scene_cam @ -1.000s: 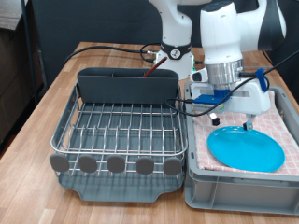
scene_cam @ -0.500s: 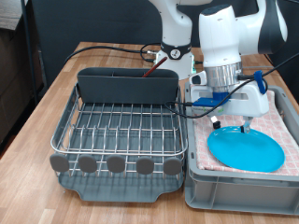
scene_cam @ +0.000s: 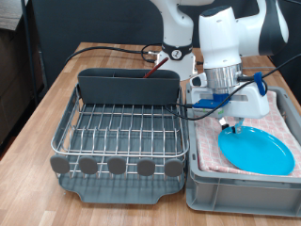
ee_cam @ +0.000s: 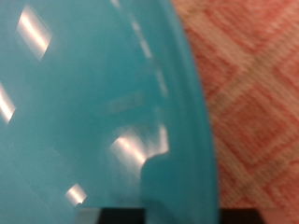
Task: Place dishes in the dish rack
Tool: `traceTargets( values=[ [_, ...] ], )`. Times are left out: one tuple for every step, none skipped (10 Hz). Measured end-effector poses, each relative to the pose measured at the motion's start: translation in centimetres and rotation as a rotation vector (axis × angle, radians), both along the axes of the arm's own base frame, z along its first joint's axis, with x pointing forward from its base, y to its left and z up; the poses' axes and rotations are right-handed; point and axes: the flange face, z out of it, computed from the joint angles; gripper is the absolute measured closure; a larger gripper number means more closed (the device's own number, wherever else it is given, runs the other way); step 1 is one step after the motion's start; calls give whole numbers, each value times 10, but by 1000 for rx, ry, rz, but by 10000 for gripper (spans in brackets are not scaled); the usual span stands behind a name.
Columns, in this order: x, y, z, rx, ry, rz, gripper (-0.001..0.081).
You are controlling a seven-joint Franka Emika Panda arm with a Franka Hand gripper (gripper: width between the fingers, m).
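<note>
Glossy round light-blue plate [scene_cam: 257,149] on pink checked cloth [scene_cam: 282,118] in crate [scene_cam: 240,193], jaws' state indiscernible.

Bare dish rack [scene_cam: 118,127] grid (back compartment [scene_cam: 127,87] behind)

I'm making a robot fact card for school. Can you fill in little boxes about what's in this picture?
Gripper: down at the far-left edge of the plate, inside the crate
Plate: light blue, round, lying on the pink checked cloth
Crate: grey, at the exterior view's right
Dish rack: silver wire grid in a dark grey tray, no plate on its wires
Wrist view: plate fills most of it, checked cloth beside it
Fingers: hard to tell if they grip the plate
</note>
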Motion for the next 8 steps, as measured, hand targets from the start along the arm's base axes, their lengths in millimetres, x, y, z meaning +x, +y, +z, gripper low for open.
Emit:
traceTargets(
  values=[
    [-2,-1,-1,1,0,-1,634],
    [-2,0,0,1,-8,-2,765],
    [-3,1,1,1,-12,-2,765],
    [-3,1,1,0,-15,-2,772],
    [-3,1,1,-2,-18,-2,772],
    [-3,1,1,-7,-18,-3,772],
    [-3,1,0,-14,-18,-3,772],
    [-2,1,1,-24,-18,-6,772]
  ],
)
